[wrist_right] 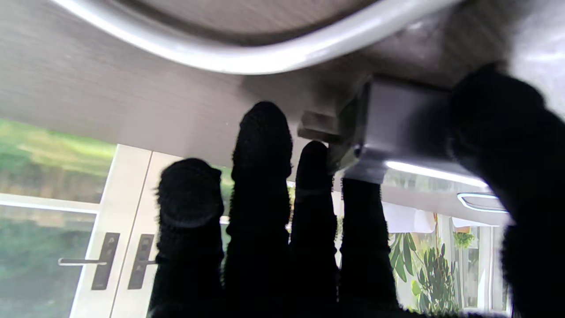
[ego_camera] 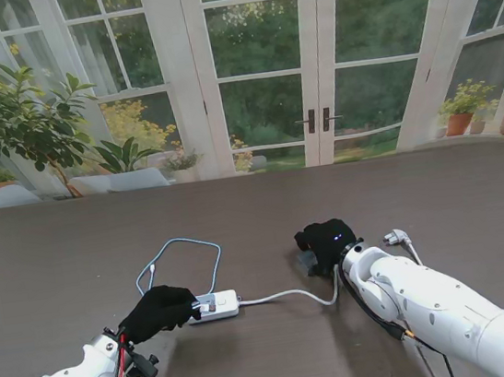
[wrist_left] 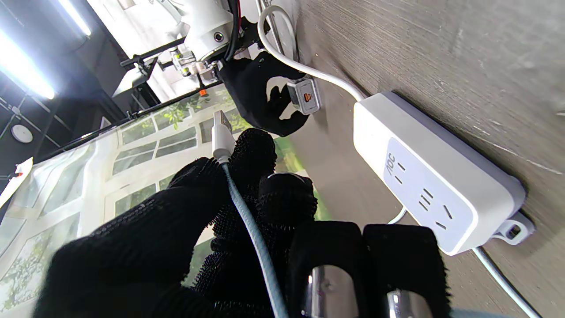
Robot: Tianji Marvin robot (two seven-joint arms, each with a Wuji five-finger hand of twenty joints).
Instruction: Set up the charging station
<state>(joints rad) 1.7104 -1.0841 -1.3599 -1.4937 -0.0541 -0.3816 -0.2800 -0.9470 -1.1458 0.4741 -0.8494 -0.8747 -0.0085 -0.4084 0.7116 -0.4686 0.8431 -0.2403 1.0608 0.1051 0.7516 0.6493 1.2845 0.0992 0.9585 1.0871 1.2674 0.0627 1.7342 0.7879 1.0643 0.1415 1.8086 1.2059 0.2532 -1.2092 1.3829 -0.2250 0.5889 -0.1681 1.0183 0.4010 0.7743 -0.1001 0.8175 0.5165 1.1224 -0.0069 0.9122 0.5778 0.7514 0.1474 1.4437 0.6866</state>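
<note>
A white power strip (ego_camera: 219,304) lies flat on the dark table, its sockets facing up (wrist_left: 435,185). My left hand (ego_camera: 159,310) hovers just left of it, shut on the USB plug (wrist_left: 220,132) of a blue-grey braided cable (ego_camera: 182,246) that loops away from me. My right hand (ego_camera: 326,242) is to the right of the strip, low over the table. It is closing on a small white charger block (wrist_right: 397,128) between thumb and fingers. The block's orange USB port (wrist_left: 307,96) shows in the left wrist view.
The strip's white cord (ego_camera: 289,294) curves right and passes under my right wrist. A white mains plug (ego_camera: 396,237) lies on the table right of my right hand. Glass doors and potted plants stand beyond the table's far edge.
</note>
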